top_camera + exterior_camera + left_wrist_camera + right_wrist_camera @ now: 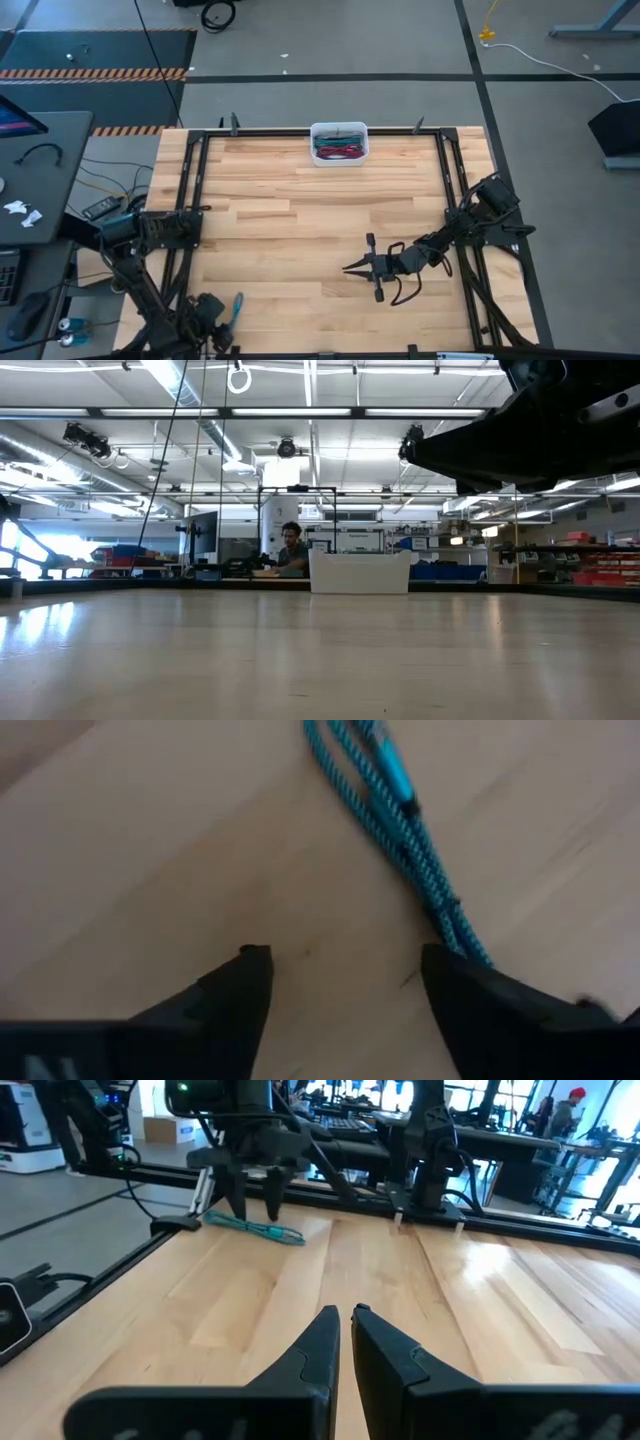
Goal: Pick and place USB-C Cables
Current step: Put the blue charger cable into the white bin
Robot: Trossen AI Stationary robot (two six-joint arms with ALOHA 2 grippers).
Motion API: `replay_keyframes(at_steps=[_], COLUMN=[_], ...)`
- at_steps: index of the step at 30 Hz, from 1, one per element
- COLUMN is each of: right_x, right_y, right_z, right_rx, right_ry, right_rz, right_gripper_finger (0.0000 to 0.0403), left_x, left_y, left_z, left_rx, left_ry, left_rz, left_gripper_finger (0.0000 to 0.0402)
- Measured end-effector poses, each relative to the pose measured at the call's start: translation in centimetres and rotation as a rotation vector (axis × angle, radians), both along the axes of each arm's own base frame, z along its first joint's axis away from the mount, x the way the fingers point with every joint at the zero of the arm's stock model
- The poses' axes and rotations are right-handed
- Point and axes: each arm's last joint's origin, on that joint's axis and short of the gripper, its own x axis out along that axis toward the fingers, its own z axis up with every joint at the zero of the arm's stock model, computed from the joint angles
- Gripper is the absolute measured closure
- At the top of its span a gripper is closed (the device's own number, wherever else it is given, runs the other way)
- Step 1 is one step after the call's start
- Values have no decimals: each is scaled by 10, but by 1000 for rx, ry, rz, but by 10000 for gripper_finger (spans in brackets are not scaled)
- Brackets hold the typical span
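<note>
Hovering: left gripper [345, 985] hangs low over the wood at the table's near left corner, fingers spread apart with bare board between them.
Teal cable: the folded teal USB-C cable [400, 830] lies flat just ahead of the left gripper and off toward one finger [480, 1005], its looped end passing close beside that fingertip, not between the two. In the high view it shows as a short teal streak [238, 306] just beside the gripper.
Likely reason: the wide spread reads as readiness to straddle the bundle; the tool seems to need a small sideways shift so the strands fall between the fingers.
Right gripper: right gripper [362, 266] waits above mid-table, right of centre, well apart from the teal cable, fingers nearly together [343, 1342] and holding nothing.
White bin: white bin [339, 143] sits at the far edge, centred, far ahead of both tools, already holding green and maroon cables [338, 146]; it looks like the drop point.
Table: wooden table [290, 215].
Background: a person [292, 550] sits beyond the table.
</note>
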Motion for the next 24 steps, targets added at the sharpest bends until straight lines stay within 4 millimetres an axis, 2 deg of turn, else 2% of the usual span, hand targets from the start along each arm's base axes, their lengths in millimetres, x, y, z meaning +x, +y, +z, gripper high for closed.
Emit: replay_keyframes(at_steps=[4,8,15,24], right_x=[0,0,0,0], right_y=[0,0,0,0], right_z=[0,0,0,0], right_rx=[-1,-1,-1,-2], right_ry=[1,2,3,4], right_rz=[0,-1,-1,-1], right_gripper_finger=[367,367,367,367], left_x=[1,4,4,29], left_y=[3,5,14,21], left_z=[-2,0,2,2], left_rx=[48,85,116,95], left_ry=[-117,-148,-144,-188], left_rz=[11,28,166,248], left_gripper_finger=[114,110,123,152])
